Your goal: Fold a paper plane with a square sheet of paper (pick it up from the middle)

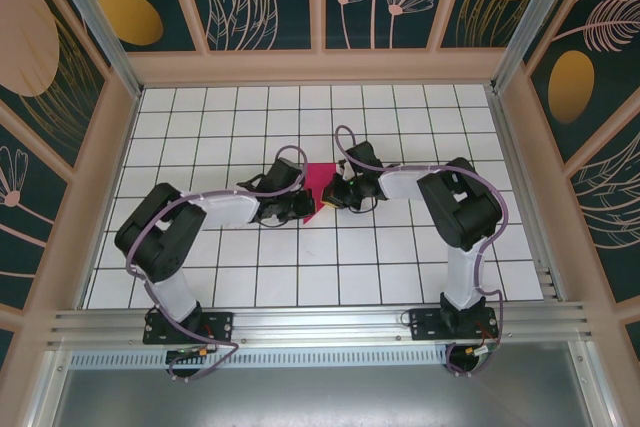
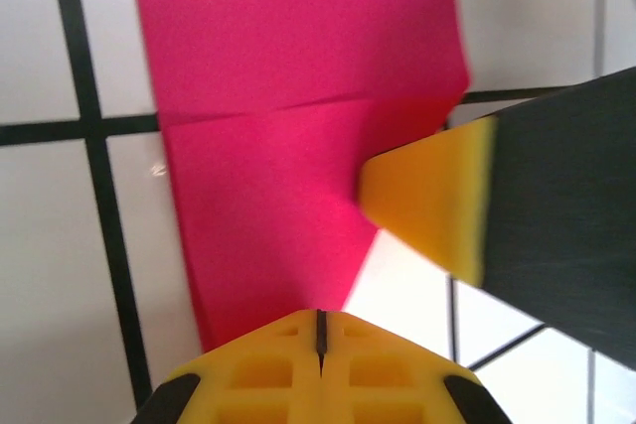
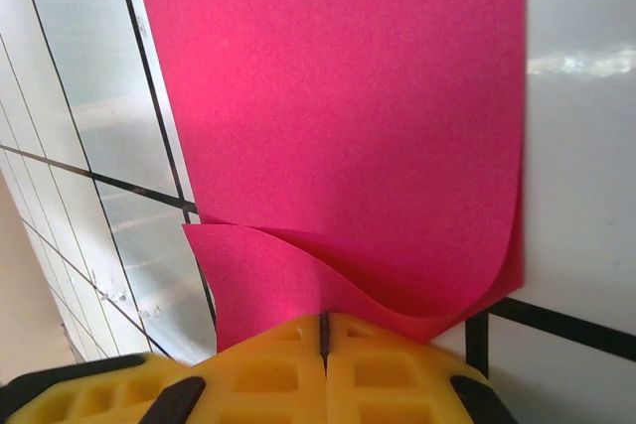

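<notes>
Magenta-pink paper sheet (image 1: 322, 183) sits near the ctr of the white-tiled worktop (image 1: 400, 257), btwn the two arms' ends, which meet at it from either side. Left tool (image 2: 320, 333) is clamped tight, its yellow tips pressed together w/ only a thin seam showing, and the sheet's near corner narrows down into that seam. Right tool (image 3: 323, 333) is likewise squeezed closed on the sheet's near edge. In the right wrist cam the paper is doubled: an upper layer curls over a lower one, the two parting just ahead of the tips, w/ a rounded bend at the right corner. In the left wrist cam a crease runs across the sheet, and below it the paper tapers along a slanted edge. One yellow-padded finger (image 2: 427, 196) of the right tool touches the sheet's right edge, just under that crease.
</notes>
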`<action>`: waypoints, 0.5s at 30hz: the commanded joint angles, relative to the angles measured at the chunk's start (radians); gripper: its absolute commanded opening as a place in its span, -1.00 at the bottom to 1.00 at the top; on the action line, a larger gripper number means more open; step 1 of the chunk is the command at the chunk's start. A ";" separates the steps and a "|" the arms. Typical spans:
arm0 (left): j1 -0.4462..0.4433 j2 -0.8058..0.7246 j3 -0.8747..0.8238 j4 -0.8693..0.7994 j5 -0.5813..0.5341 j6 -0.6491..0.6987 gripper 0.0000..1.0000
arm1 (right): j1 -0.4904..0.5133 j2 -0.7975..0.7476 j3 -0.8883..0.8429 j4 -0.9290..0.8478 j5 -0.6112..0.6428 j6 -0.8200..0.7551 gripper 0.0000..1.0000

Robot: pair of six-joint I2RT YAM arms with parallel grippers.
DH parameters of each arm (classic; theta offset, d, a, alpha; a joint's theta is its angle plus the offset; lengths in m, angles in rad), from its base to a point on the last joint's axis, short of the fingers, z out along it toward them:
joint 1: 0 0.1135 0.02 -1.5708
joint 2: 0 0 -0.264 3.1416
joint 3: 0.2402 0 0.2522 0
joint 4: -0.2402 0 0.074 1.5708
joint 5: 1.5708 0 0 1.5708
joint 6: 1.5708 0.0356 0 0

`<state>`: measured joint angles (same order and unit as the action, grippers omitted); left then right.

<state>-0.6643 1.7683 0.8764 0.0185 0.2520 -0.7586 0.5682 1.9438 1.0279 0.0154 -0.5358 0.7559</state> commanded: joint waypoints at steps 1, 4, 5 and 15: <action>-0.006 0.022 0.000 -0.015 -0.012 -0.015 -0.89 | -0.016 0.017 -0.022 -0.015 0.083 -0.047 -0.94; -0.006 0.038 -0.010 -0.028 -0.018 -0.019 -0.90 | -0.016 -0.005 -0.014 0.006 0.062 -0.078 -0.93; -0.006 0.041 -0.011 -0.037 -0.026 -0.019 -0.90 | -0.015 -0.014 -0.012 0.012 0.054 -0.089 -0.93; -0.005 0.044 -0.022 -0.048 -0.043 -0.024 -0.96 | 0.026 -0.057 -0.014 0.025 0.025 -0.175 -0.91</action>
<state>-0.6643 1.7863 0.8753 0.0181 0.2417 -0.7715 0.5755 1.9057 1.0138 0.0406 -0.5198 0.6231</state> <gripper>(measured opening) 0.069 0.055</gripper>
